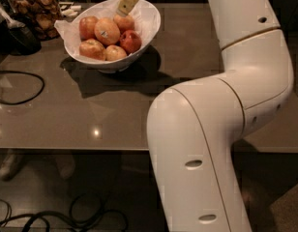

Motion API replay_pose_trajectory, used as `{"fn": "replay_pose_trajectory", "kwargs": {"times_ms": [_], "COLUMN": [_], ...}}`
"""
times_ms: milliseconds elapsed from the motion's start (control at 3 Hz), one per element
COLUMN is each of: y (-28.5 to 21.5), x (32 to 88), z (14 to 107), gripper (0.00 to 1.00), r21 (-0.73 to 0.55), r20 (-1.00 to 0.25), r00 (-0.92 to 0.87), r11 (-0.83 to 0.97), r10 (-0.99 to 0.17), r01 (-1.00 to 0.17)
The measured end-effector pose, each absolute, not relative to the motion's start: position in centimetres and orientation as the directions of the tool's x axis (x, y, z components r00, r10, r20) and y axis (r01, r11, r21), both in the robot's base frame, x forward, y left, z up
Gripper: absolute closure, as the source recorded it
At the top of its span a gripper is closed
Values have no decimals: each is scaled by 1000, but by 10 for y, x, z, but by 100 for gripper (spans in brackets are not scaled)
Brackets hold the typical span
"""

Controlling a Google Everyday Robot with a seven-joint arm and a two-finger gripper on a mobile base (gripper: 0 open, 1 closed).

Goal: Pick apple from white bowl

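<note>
The white bowl (148,27), lined with crumpled white paper, stands at the back left of the brown table and holds several apples. The apple (107,31), the largest one, pale yellow-orange with a small white sticker, lies near the bowl's middle. A deep red apple (130,41) rests to its right, and smaller orange ones lie around it. My gripper (124,7) comes down from the top edge, its pale yellow tip just above the rearmost apple (124,22), behind and to the right of the sticker apple. My white arm (212,129) fills the right side.
A glass jar of brown snacks (35,8) stands left of the bowl, with a dark object (16,37) in front of it. A black cable (23,88) loops over the table's left part. The table's front edge (71,149) runs across; more cables (67,219) lie on the floor.
</note>
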State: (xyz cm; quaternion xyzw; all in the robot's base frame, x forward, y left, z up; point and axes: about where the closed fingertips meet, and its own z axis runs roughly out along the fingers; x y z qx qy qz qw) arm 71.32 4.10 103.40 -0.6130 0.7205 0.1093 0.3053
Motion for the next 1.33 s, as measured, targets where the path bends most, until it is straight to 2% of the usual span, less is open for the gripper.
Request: {"fn": "replay_pose_trajectory", "kwargs": {"times_ms": [333,667,1333], "y": [47,52,67], "x": [716,718,721], "z": [1028,1023,1009], "gripper": [46,45,37], "r21": [-212,-211,-213], "r20": [-563,-552,-517], "r00": [-64,-61,-34], "r11": [219,210,167], "r10": [-824,-832,-855], "r01": [-952,-955,-963]}}
